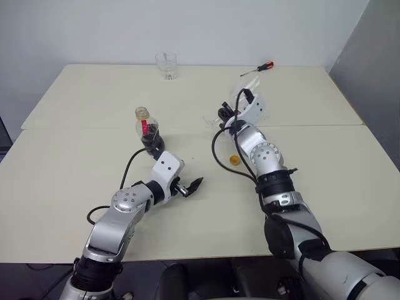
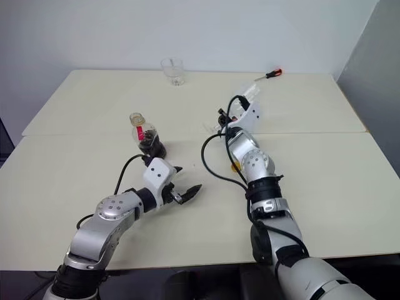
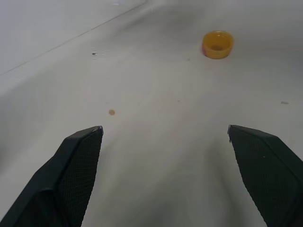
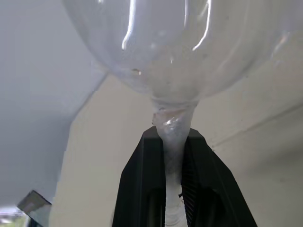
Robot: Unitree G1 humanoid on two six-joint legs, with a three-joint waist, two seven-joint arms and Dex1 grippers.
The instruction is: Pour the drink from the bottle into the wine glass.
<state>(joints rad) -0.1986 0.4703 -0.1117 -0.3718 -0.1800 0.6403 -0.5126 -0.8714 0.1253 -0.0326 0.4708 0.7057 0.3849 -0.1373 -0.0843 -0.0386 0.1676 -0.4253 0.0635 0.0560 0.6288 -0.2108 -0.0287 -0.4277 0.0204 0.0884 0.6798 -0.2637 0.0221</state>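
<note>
Right gripper [image 4: 173,156] clamped on clear glass [image 4: 180,56] stem, bowl empty. Left gripper [image 3: 163,142] spread wide over table [image 1: 75,156]. Bottle [image 1: 146,127] uncapped, dark drink [image 1: 151,139] low inside.

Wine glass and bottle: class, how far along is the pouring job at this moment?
Done: the yellow cap lies on the table, off the bottle. In hand: the right gripper is shut on the stem of the wine glass, whose bowl looks empty. Left: the left gripper is open, not holding the bottle, whose drink is unpoured.
</note>
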